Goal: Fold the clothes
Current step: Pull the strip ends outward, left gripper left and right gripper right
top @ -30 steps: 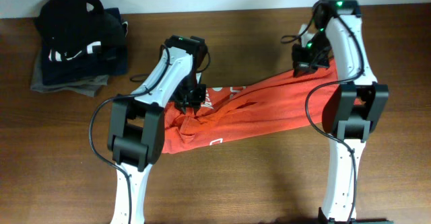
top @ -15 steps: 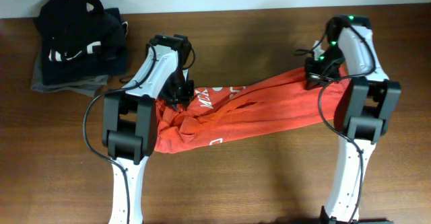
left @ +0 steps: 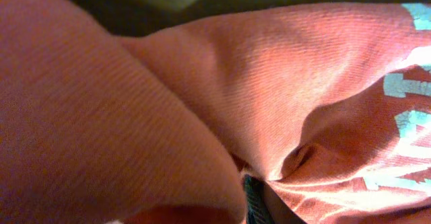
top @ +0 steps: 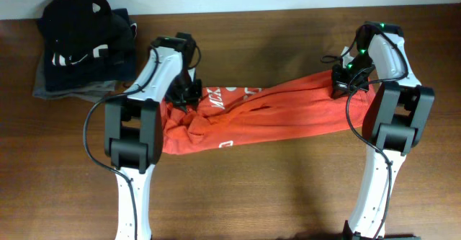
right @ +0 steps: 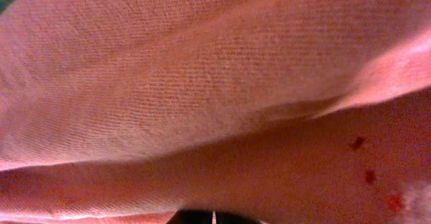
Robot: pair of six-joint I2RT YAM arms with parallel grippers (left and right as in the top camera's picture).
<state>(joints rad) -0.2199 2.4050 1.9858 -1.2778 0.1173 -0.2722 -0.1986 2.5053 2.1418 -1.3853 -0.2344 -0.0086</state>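
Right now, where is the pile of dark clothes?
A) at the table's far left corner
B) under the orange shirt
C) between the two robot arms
A: the dark pile sits at the far left corner of the table, apart from the orange shirt.

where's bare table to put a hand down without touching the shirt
Free: bare table in front of the shirt, between the left arm and right arm; also behind the shirt. Crowded: dark clothes pile, back left.

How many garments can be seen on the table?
4: orange-red T-shirt stretched across the centre; black garment, navy garment and grey garment stacked at the far left corner; more may be hidden there.
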